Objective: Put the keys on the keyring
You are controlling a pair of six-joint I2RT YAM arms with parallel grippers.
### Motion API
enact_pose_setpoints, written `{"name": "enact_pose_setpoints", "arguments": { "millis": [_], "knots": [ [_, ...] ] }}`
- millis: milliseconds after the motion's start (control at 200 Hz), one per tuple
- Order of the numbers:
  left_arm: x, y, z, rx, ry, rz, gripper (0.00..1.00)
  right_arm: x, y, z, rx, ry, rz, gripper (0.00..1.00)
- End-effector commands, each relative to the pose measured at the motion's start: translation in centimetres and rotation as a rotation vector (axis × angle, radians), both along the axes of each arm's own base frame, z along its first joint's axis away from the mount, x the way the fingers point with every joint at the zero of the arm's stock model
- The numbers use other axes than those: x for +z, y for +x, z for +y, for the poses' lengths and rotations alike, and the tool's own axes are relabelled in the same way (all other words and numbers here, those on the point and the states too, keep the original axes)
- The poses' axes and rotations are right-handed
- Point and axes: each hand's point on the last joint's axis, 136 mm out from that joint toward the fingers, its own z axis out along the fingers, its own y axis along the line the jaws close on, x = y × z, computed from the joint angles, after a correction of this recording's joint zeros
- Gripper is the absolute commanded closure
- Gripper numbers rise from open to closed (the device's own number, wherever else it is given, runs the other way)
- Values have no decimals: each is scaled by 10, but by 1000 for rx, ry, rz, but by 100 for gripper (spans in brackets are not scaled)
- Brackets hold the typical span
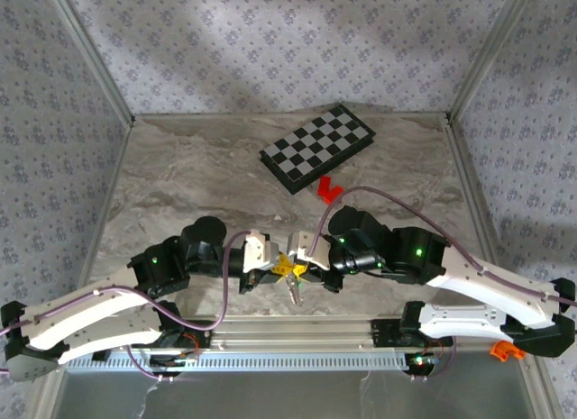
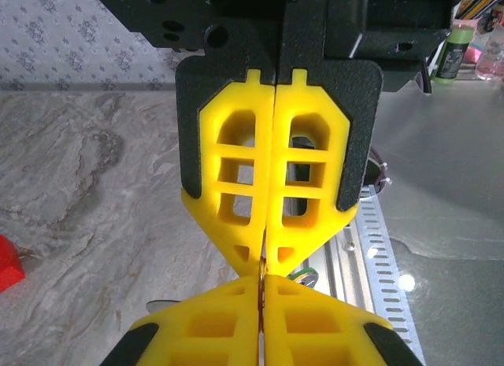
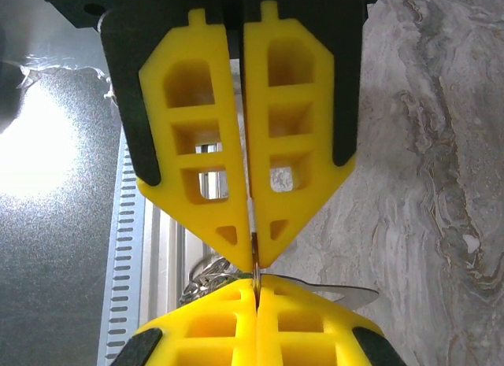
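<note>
Your left claw (image 1: 280, 267) and right claw (image 1: 300, 269) meet tip to tip at the middle of the surface's (image 1: 180, 185) near edge. Both are pinched closed on thin metal, likely to line the pieces up for threading. The keys (image 3: 340, 291) poke a silvery blade out beside the right fingertips, and the keyring (image 3: 201, 279) seems bunched just below. Which claw holds which, you can't tell.
</note>
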Motion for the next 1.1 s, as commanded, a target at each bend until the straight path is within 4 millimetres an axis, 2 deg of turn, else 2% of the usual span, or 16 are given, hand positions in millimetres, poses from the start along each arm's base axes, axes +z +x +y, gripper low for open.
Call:
{"name": "enact_pose_setpoints", "arguments": {
  "millis": [0, 235, 335, 455, 585, 725, 855, 940, 1094],
  "knots": [
    [14, -4, -2, -22, -52, -21, 95, 22, -5, 8, 35, 76, -11, 100],
    [17, -5, -1, -25, -76, -26, 100, 27, -6, 9, 31, 110, -8, 100],
    [27, -5, 1, -17, -124, -42, 100, 31, -4, 8, 12, 132, -11, 100],
    [44, -8, 7, -12, -210, -66, 100, 30, 0, 5, -24, 161, -11, 84],
    [63, -10, 17, 2, -303, -99, 100, 49, 7, 5, -80, 340, 2, 66],
    [74, -12, 22, 6, -383, -107, 100, 70, 9, 3, -94, 499, -26, 53],
    [81, -15, 22, -10, -446, -109, 100, 82, 9, 0, -97, 582, -25, 50],
    [82, -16, 22, -14, -474, -105, 100, 90, 1, 2, -50, 622, -8, 48],
    [88, -14, 20, -11, -540, -102, 100, 89, -1, 7, -25, 622, 6, 48]
  ]
}}
